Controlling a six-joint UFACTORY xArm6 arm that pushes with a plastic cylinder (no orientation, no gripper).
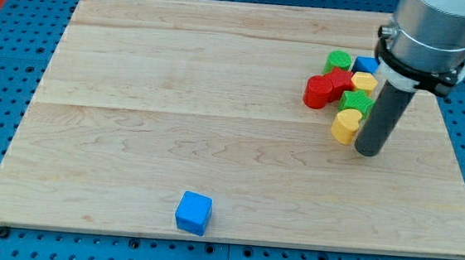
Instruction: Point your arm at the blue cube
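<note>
The blue cube sits alone near the view's bottom edge of the wooden board, left of centre. My tip is at the view's right, far to the right of and above the blue cube. It stands just right of a yellow heart-shaped block, touching or nearly touching it. The rod hides part of the cluster behind it.
A cluster at the view's upper right holds a green cylinder, a red block, a red star-like block, a yellow block, a green star-like block and a second blue block. The blue pegboard surrounds the board.
</note>
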